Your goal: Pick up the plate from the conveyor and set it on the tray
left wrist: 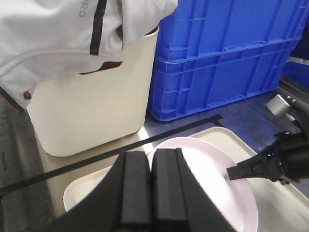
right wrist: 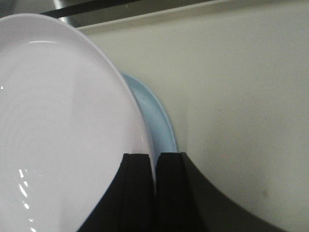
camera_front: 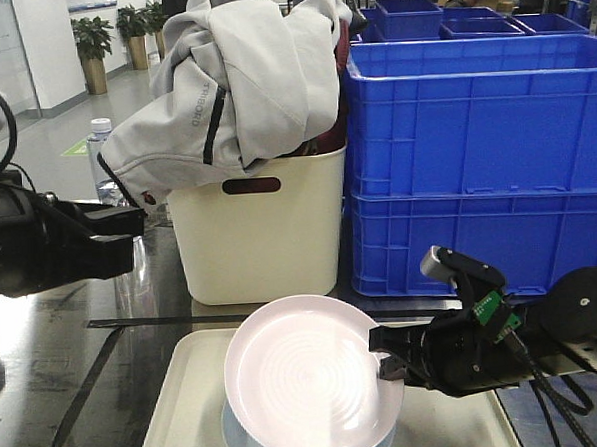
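On my left, the left gripper (left wrist: 151,188) hangs above the near left part of the tray (camera_front: 178,410) with its two black fingers (left wrist: 135,188) pressed flat together on nothing, the cream bin (camera_front: 259,236) with a grey jacket (camera_front: 231,77) heaped in it standing behind. In the middle I see the pale pink plate (camera_front: 307,388) tilted over a light blue plate (right wrist: 154,121) that lies on the tray. On the right, the right gripper (right wrist: 154,188) pinches the pink plate's right rim between narrow fingers, blue crates (camera_front: 476,164) stacked behind it.
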### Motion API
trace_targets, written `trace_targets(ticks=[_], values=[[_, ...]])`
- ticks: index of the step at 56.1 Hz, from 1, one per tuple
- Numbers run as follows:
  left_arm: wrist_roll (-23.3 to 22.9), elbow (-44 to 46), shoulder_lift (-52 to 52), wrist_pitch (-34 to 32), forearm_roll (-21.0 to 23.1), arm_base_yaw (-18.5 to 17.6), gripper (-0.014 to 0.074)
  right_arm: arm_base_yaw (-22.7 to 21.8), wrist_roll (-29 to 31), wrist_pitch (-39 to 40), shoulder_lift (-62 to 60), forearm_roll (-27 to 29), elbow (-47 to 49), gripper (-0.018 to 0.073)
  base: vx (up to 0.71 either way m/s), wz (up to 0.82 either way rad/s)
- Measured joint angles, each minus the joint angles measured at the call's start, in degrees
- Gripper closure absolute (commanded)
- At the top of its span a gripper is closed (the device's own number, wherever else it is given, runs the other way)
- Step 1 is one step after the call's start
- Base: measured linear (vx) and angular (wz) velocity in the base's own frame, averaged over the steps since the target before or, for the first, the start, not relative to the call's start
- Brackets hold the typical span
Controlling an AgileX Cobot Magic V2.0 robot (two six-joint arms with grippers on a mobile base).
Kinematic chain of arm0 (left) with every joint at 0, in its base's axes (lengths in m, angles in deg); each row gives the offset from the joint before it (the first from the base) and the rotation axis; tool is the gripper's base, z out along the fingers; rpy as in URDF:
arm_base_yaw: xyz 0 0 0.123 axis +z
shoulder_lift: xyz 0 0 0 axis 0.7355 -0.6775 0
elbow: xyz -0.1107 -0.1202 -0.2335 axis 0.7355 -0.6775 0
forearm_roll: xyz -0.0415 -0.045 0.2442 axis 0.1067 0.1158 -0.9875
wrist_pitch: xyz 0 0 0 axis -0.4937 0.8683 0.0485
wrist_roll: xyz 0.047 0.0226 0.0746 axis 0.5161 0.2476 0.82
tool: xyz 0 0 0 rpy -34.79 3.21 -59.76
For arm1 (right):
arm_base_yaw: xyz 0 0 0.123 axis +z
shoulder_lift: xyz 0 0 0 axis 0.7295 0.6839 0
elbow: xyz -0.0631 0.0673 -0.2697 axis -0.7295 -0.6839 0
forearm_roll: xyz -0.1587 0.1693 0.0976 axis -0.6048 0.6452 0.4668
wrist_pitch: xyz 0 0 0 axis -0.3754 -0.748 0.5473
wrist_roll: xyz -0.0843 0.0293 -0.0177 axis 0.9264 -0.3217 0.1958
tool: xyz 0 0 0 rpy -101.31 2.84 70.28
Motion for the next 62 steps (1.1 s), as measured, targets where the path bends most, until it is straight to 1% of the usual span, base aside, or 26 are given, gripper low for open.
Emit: trace_targets(ticks=[5,9,21,25,28,32,34,35,37,38,40,43,45,48,52,56,62], values=[[0.00,0.00,0.00,0.50,0.00,0.00,0.0596,0.00,1.10,0.00,0.42,0.00,0.19,0.0482,0.00,0.00],[0.00,0.00,0.00,0.79,-0.01,0.00,0.0596,0.00,2.46,0.00,0.42,0.18,0.19,0.0405,0.00,0.00],[0.00,0.00,0.00,0.92,-0.01,0.00,0.0596,0.00,2.96,0.01,0.42,0.65,0.31,0.0116,0.00,0.00],[0.00,0.00,0.00,0.92,-0.01,0.00,0.0596,0.00,2.98,0.24,0.42,0.65,0.31,0.0057,0.00,0.00],[-0.05,0.00,0.00,0.92,-0.01,0.00,0.0596,0.00,3.42,0.28,0.42,0.65,0.46,0.0043,0.00,0.00],[-0.05,0.00,0.00,1.55,-0.62,0.00,0.0596,-0.06,5.12,0.41,-0.30,0.54,0.50,0.0078,0.00,0.00],[-0.38,0.00,0.00,2.01,-1.53,0.00,0.0596,-0.06,6.12,0.42,-1.27,0.10,0.50,0.0118,0.00,0.00],[-0.79,0.00,0.00,2.28,-2.19,0.00,0.0596,-0.06,6.50,0.42,-1.72,-0.29,0.50,0.0153,0.00,0.00],[-1.80,0.00,0.00,2.92,-3.65,0.00,0.0596,-0.06,7.56,0.42,-3.36,-1.22,0.50,0.0242,0.00,0.00],[-2.59,0.00,0.00,3.43,-4.78,0.00,0.0596,-0.06,7.84,0.42,-4.33,-2.00,0.50,0.0277,0.00,0.00],[-4.09,0.00,0.00,4.46,-7.05,0.00,0.0596,-0.06,8.09,0.31,-6.15,-3.65,0.50,0.0376,0.00,0.00],[-7.15,0.00,0.00,7.08,-11.47,0.00,0.0596,-0.06,8.03,-0.10,-9.56,-7.62,0.50,0.0568,0.00,0.00],[-8.97,0.00,0.00,8.76,-14.48,0.00,0.0596,-0.06,7.53,-0.60,-11.86,-10.17,0.50,0.0575,0.00,0.00],[-12.23,0.00,0.00,11.92,-20.56,0.00,0.0596,-0.06,5.75,-1.93,-16.15,-14.49,0.50,0.0573,0.00,0.00],[-15.54,-0.49,0.41,14.59,-25.48,0.00,0.0596,-0.06,2.23,-3.80,-21.39,-21.03,0.50,0.0568,0.00,0.00],[-17.17,-2.89,2.13,15.14,-28.42,0.00,0.0596,-0.06,-1.32,-5.50,-26.20,-27.56,0.41,0.0568,0.00,0.00],[-17.79,-10.08,7.06,13.42,-29.40,0.00,0.0596,-0.06,-4.65,-3.56,-35.69,-34.34,-3.89,0.0568,0.00,0.00]])
